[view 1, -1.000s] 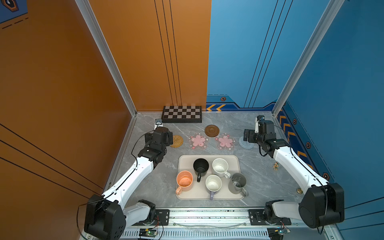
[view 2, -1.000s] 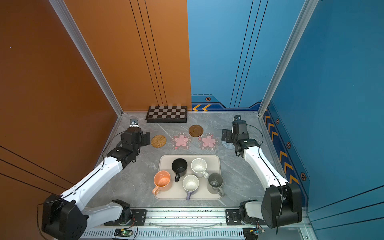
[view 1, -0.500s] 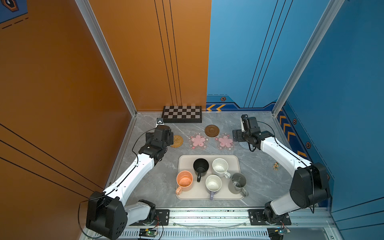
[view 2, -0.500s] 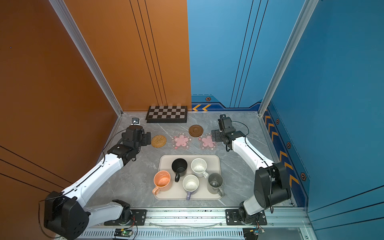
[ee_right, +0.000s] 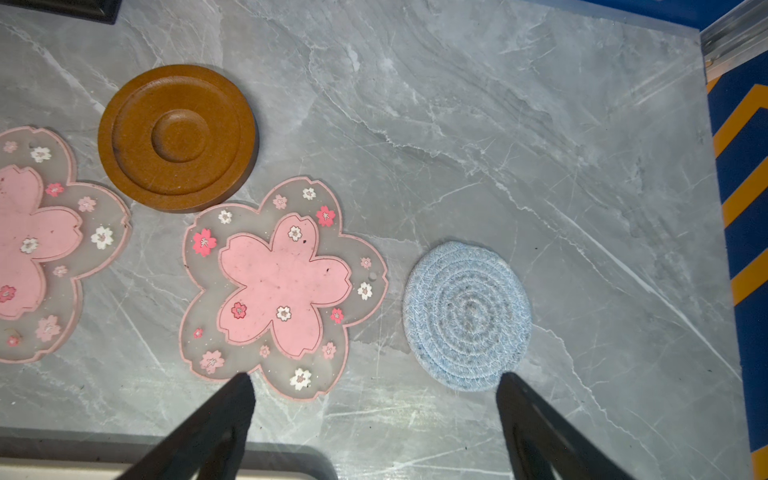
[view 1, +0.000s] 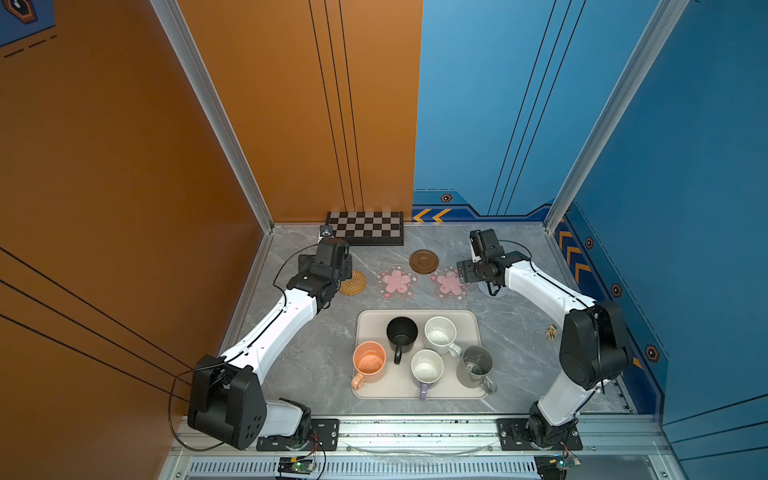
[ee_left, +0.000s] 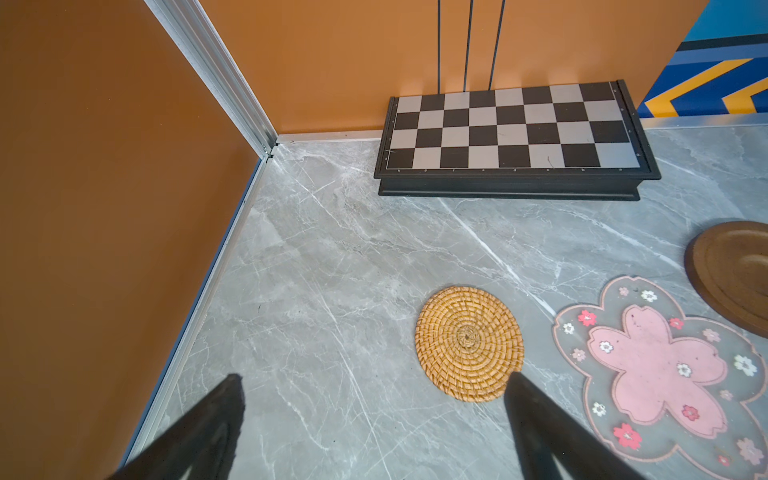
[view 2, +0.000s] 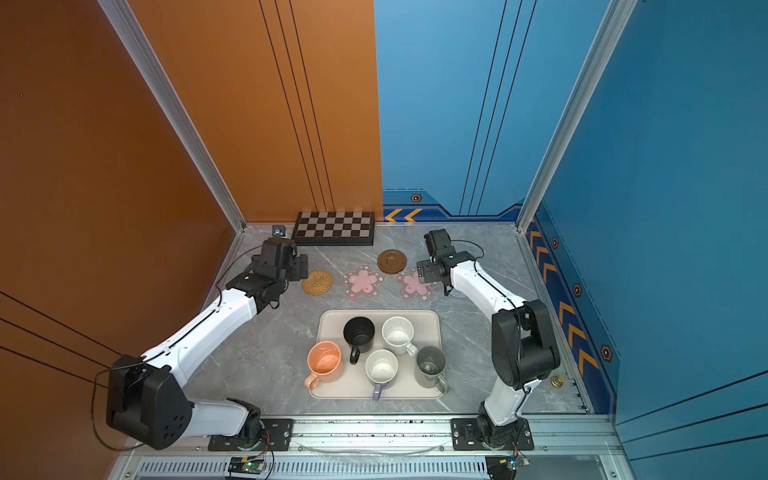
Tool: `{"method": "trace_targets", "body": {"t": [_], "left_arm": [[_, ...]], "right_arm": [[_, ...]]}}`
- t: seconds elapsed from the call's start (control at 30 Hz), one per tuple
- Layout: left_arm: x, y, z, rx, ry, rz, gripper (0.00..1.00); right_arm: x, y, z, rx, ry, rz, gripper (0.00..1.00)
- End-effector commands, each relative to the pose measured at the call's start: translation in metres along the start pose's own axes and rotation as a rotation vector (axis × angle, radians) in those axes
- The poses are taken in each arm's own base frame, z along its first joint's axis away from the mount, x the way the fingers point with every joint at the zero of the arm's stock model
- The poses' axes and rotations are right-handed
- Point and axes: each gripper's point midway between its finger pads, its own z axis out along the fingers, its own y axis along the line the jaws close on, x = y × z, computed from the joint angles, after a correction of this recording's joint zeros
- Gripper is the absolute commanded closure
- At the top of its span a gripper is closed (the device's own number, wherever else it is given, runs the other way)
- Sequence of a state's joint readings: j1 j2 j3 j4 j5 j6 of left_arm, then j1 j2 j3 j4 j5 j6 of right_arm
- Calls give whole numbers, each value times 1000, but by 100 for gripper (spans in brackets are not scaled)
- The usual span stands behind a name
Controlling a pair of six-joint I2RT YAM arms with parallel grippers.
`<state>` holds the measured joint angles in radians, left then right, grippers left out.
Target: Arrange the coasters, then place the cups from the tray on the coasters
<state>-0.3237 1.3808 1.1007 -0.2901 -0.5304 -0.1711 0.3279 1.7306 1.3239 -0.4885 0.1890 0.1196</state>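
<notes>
Your left gripper [ee_left: 374, 378]: jaws wide, nothing between them, over bare table [ee_left: 332, 270] just beside rattan coaster [ee_left: 469, 343].
Your right gripper [ee_right: 376, 376]: jaws wide, empty, above right blossom coaster [ee_right: 282, 286] and grey-blue coaster [ee_right: 467, 316].
Coasters in rough row beyond tray [view 1: 370, 328]: rattan, left blossom coaster [view 1: 397, 281], right blossom, grey-blue. Wooden coaster [ee_right: 176, 135] set back, between the blossoms.
All five cups upright on tray: black cup [view 1: 402, 332], speckled cup [view 1: 439, 336], peach cup [view 1: 369, 362], lavender cup [view 1: 427, 365], grey cup [view 1: 476, 366].

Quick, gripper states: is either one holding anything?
Left gripper: open, holding nothing.
Right gripper: open, holding nothing.
</notes>
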Motion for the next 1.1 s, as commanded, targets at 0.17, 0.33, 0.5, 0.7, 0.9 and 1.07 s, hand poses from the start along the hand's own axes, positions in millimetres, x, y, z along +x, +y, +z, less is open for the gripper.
{"method": "trace_targets", "body": {"t": [0.17, 0.33, 0.5, 0.7, 0.9, 1.07], "left_arm": [[-7, -9, 8, -13, 26, 9, 2], [-7, -8, 14, -48, 34, 7, 2], [-4, -9, 19, -67, 66, -16, 2], [3, -6, 21, -106, 104, -16, 2], [3, -6, 18, -97, 113, -31, 2], [1, -8, 18, -96, 135, -37, 2]], "right_arm": [[3, -25, 5, 36, 55, 86, 10], [14, -40, 6, 56, 84, 121, 12], [22, -46, 7, 58, 103, 131, 12], [30, -61, 15, 48, 132, 195, 17], [46, -73, 28, 56, 180, 271, 22], [57, -73, 37, 66, 217, 264, 25]]}}
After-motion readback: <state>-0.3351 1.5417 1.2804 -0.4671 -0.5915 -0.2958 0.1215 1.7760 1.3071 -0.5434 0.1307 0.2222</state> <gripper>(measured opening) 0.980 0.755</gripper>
